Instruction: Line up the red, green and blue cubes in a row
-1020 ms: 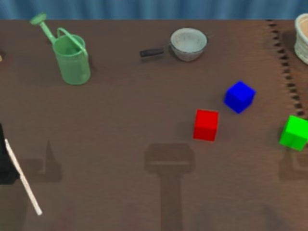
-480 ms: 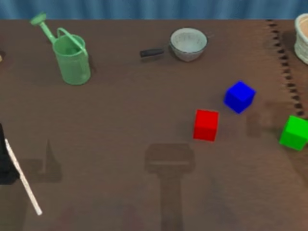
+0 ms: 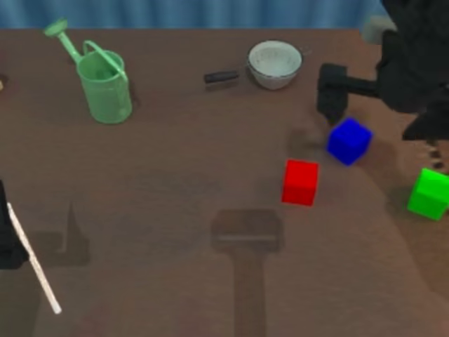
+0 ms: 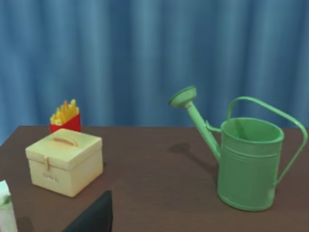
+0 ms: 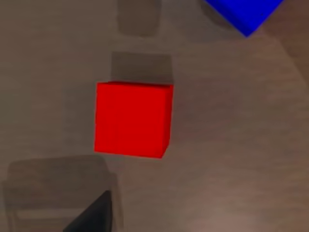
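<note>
The red cube point(image 3: 300, 182) sits right of the table's centre, and it fills the middle of the right wrist view point(image 5: 133, 118). Behind it and to its right lies the blue cube point(image 3: 349, 140), turned at an angle; one corner of it shows in the right wrist view point(image 5: 246, 12). Close to the right edge rests the green cube point(image 3: 429, 193). My right gripper point(image 3: 331, 98) hangs above the table just behind the blue cube, reaching in from the far right, and holds nothing. At the left edge my left gripper point(image 3: 8, 242) stays parked.
A pale green watering can point(image 3: 104, 84) stands at the back left. At the back centre is a white bowl point(image 3: 274, 63) with a dark handle point(image 3: 221, 76). A cream box point(image 4: 64, 161) and a red fries carton point(image 4: 65, 118) stand off to the left.
My right arm has come into the top view from the far right, and its gripper now hangs behind the blue cube. None of the cubes has moved.
</note>
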